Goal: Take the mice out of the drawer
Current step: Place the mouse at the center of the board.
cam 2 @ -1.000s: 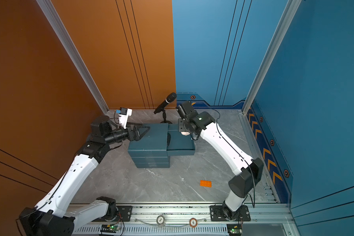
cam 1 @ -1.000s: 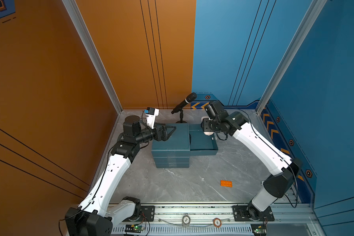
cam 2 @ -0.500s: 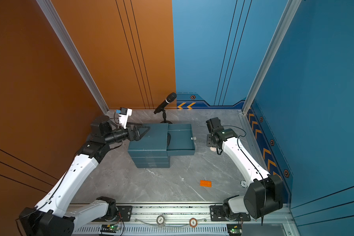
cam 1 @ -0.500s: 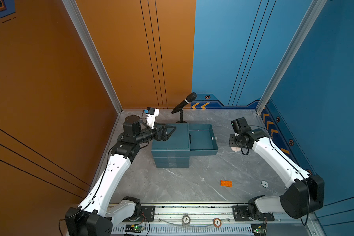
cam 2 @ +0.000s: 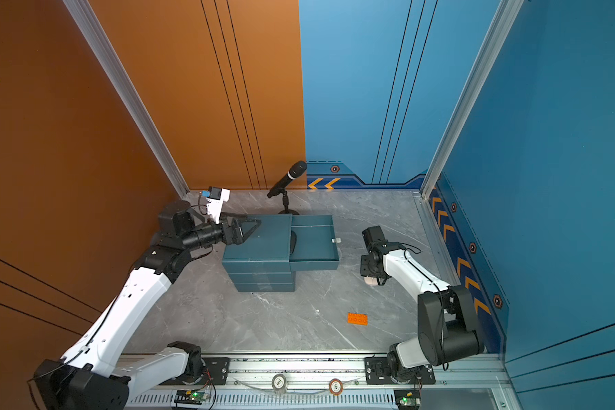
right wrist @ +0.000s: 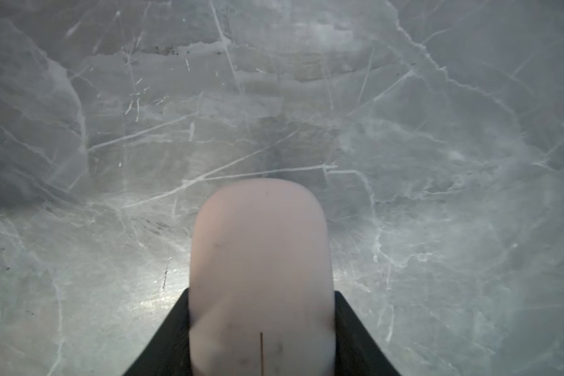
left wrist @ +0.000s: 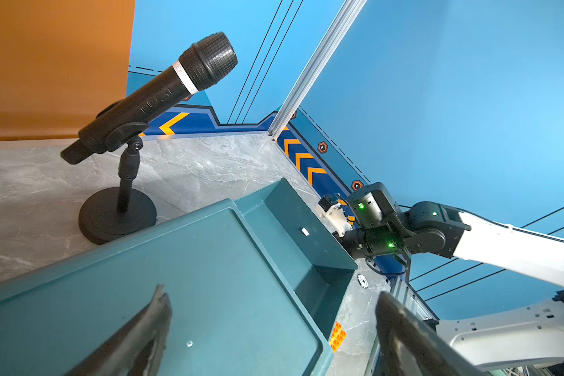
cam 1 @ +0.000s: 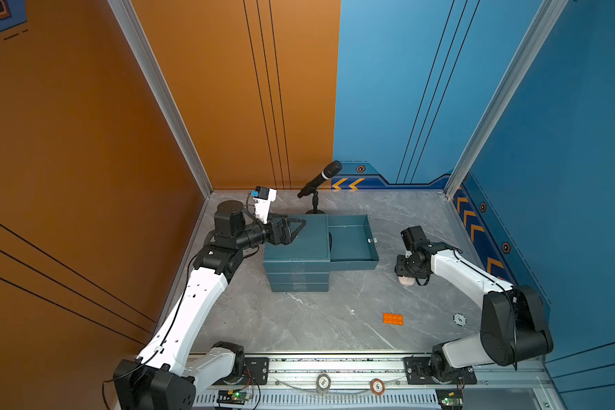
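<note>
The right claw (cam 1: 409, 274) is gripping the pink mouse (right wrist: 261, 260) by its sides, its jaws partly spread around it. It is hanging low over the table (cam 1: 316, 326), well to the side of the open drawer (cam 1: 372, 245); whether the mouse is touching the marble cannot be told. The left claw (left wrist: 271, 293) is sitting wide open and empty over the cabinet (cam 1: 295, 245) top. One black mouse (cam 2: 293, 243) is showing at the drawer's inner end, half under the cabinet top. The step appears to be setting the pink mouse down. It is best lowered until its base is resting flat, then released with the jaws spreading fully before the claw lifts straight up, keeping apart from the orange plate (cam 1: 393, 318). No brand is showing on the pink mouse, and the raised letters on the microphone (left wrist: 150, 97) are too faint to read.
</note>
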{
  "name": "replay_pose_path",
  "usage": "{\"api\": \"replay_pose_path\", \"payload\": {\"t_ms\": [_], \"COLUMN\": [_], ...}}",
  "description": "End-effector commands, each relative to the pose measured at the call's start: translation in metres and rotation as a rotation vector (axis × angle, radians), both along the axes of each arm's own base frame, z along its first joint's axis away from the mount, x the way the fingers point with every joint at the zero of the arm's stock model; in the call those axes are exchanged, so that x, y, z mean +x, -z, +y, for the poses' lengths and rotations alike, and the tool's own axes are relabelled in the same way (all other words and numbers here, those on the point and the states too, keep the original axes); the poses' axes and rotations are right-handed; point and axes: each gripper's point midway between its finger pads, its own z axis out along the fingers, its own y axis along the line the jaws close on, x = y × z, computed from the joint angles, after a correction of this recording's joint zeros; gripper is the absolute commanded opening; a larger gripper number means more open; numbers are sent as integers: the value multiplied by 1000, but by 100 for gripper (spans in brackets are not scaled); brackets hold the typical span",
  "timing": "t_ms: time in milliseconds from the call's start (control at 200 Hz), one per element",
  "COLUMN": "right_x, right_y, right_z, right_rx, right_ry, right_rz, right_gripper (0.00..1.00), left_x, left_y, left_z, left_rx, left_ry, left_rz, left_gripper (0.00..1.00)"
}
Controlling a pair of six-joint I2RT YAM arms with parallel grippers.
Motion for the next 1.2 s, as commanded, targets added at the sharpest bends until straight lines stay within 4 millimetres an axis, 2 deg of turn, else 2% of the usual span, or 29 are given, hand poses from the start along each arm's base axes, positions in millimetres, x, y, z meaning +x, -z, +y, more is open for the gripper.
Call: {"api": "replay_pose_path", "payload": {"t_ms": [0, 446, 786, 856, 936, 1196], "right_x": [-9, -46, -66, -69, -72, -66], "right_y": [10, 32, 37, 37, 38, 24], "right_z": [5, 8, 15, 13, 12, 9], "right_rx": [19, -31, -15, -21, -32, -55], "right_ry": [-40, -20, -7, 2, 7, 7], "right_rz": [25, 143, 133, 134, 138, 93], "right_gripper": [46, 47, 49, 50, 58, 61], "left_x": [2, 5, 7, 7, 7, 6], "left_y": [-8, -3, -2, -2, -2, -4], "left_z": [-1, -1, 0, 0, 1, 2], "left_rx": [2, 8, 5, 3, 1, 0], "left_ry": [-3, -10, -17, -17, -18, -20], "left_rz": [-19, -8, -1, -2, -2, -9], "left_gripper": [98, 98, 98, 98, 98, 98]}}
